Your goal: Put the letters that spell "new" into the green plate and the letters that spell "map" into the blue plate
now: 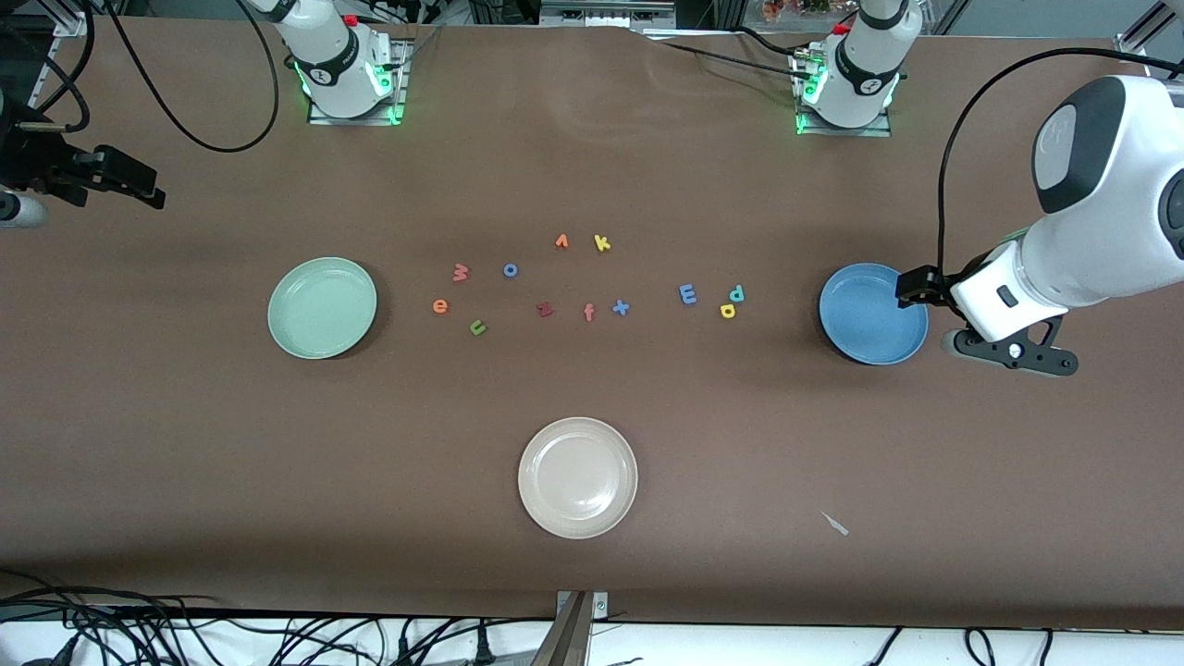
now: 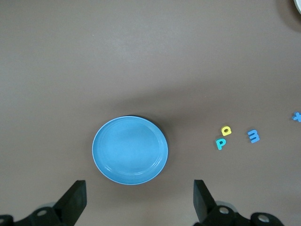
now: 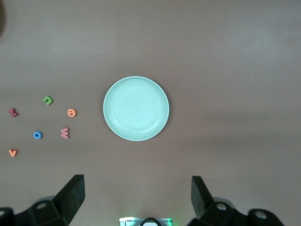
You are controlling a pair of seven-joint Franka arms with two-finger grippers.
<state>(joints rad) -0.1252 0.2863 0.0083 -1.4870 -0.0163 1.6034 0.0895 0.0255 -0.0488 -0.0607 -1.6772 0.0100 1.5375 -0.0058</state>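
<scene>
The green plate [image 1: 322, 307] [image 3: 136, 108] lies toward the right arm's end with nothing in it. Beside it on the table are the orange e [image 1: 440, 306] [image 3: 71, 112], pink w [image 1: 461, 272] [image 3: 65, 133] and green n [image 1: 477, 326] [image 3: 47, 100]. The blue plate [image 1: 872, 314] [image 2: 130, 149] lies bare toward the left arm's end. Next to it sit the blue m [image 1: 687, 294] [image 2: 254, 136], teal p [image 1: 736, 293] [image 2: 221, 143] and yellow a [image 1: 727, 311] [image 2: 226, 130]. My left gripper [image 1: 1013, 353] [image 2: 139, 190] hangs open high beside the blue plate. My right gripper [image 1: 111, 176] [image 3: 138, 187] hangs open high at its end, holding nothing.
Between the two groups lie a blue o [image 1: 510, 270], dark red z [image 1: 545, 310], orange f [image 1: 588, 313], blue x [image 1: 621, 307], yellow k [image 1: 602, 243] and another orange letter [image 1: 561, 241]. A cream plate [image 1: 577, 476] sits nearer the front camera. A small scrap [image 1: 835, 524] lies near it.
</scene>
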